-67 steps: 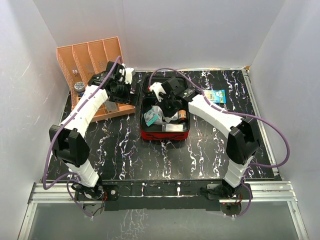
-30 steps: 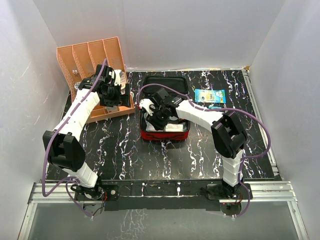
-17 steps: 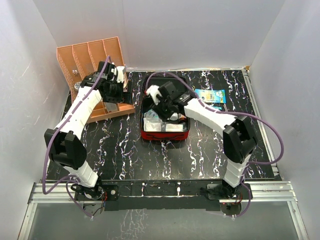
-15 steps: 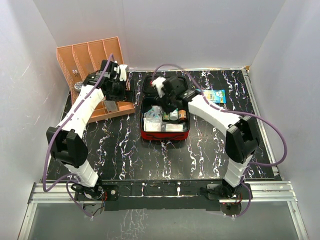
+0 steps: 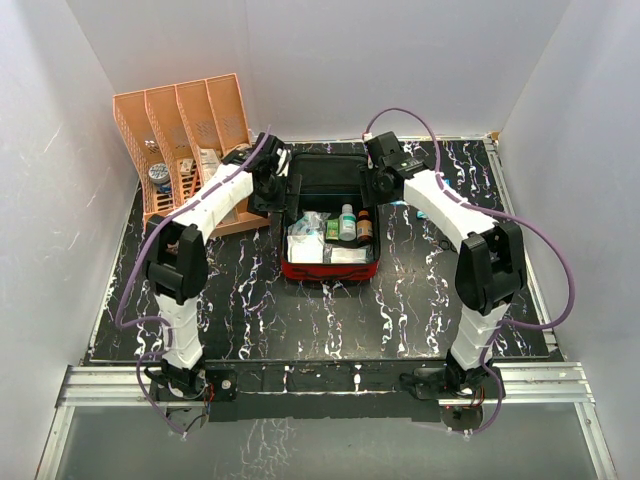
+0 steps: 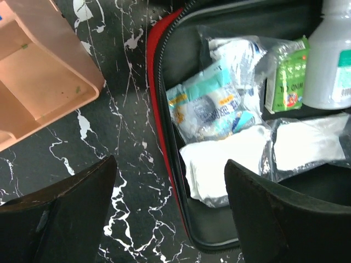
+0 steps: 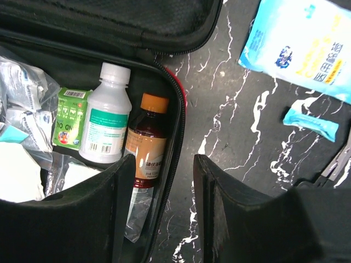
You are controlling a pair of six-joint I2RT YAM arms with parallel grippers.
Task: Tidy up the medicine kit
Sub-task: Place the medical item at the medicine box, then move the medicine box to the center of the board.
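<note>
Medicine kit [image 5: 330,266] open at mid-tabletop, red walls up, black-lined lid [image 5: 330,172] laid back toward the far wall. Packed inside along the right wall: an amber bottle [image 7: 147,147] with an orange cap, then a white bottle [image 7: 107,120] with a teal label, then a green box [image 7: 68,127]. Crinkled clear packets [image 6: 211,107] and white gauze pads [image 6: 219,170] toward the left wall.

Left tool [image 6: 170,211] spread wide over the kit's left rim, one finger above the tabletop [image 5: 300,320] outside the case, the other above the gauze. Grips nothing, touches nothing visible. Right tool [image 7: 164,205] about half spread, hanging over the kit's right rim with the amber bottle showing through the gap below. Likewise carries nothing.

Orange slotted rack [image 5: 180,112] just left of the left tool, its low front lip near the kit's far-left corner, a strip of marbled black surface between them. Blue sachet [image 7: 299,44] and a small blue strip packet [image 7: 310,121] flat on the tabletop right of the kit, apart from its rim. Broad stretch of tabletop between the kit's near wall and the arm bases; white walls close on left, right and far sides
</note>
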